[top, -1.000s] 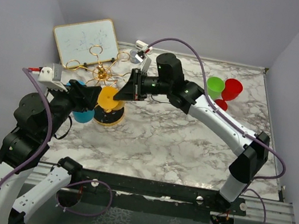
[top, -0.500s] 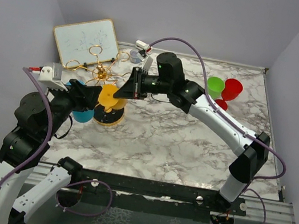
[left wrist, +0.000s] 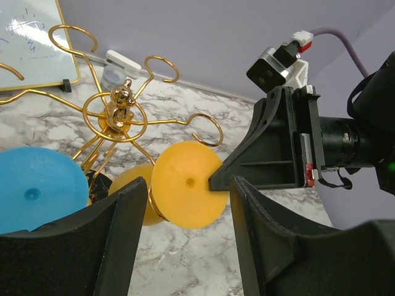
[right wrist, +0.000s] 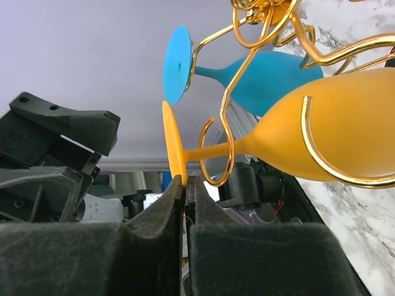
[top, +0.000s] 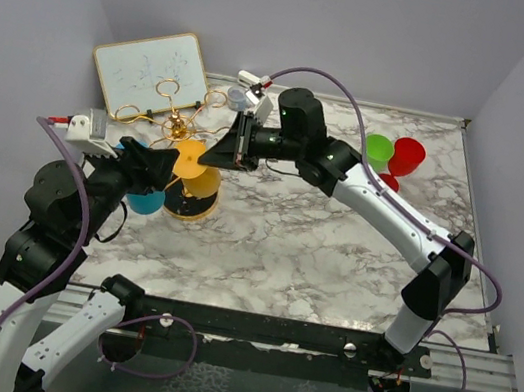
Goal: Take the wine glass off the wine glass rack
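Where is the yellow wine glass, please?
The yellow wine glass hangs on the gold rack, top view left, beside the blue glass, foot in right claw.

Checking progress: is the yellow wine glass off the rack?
On it: yellow glass stem sits in a rack hook; right gripper fingers pinch the foot.

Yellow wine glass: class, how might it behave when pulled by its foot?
Right fingers pinch only the thin foot rim of the yellow wine glass, so it may pivot or slip. Its stem hangs in a rack hook and could snag.

On the rack (left wrist: 117, 114) hangs a wine glass (left wrist: 187, 192) (board (top: 150, 68) behind).
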`<state>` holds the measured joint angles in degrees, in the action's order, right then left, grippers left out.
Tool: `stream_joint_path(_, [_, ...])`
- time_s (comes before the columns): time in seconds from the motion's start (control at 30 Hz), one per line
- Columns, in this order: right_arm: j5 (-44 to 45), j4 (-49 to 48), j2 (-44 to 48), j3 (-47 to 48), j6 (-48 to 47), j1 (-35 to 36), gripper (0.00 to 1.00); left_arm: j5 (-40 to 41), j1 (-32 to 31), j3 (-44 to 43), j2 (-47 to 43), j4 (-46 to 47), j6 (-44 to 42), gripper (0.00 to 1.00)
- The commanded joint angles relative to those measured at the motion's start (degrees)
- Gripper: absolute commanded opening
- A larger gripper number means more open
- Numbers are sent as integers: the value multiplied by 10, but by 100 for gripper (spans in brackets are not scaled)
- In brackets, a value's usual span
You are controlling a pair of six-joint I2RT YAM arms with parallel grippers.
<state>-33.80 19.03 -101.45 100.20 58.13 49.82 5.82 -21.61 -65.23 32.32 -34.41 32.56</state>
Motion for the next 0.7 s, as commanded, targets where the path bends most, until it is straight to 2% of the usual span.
stream_joint_path(0.0, [-6,-33,-4,12,44,-11,1,-9,0,-20,0,10,9,58])
stream_joint_path(0.67, [-39,-32,-69,76,66,-13,1,-15,0,-17,7,12,15,58])
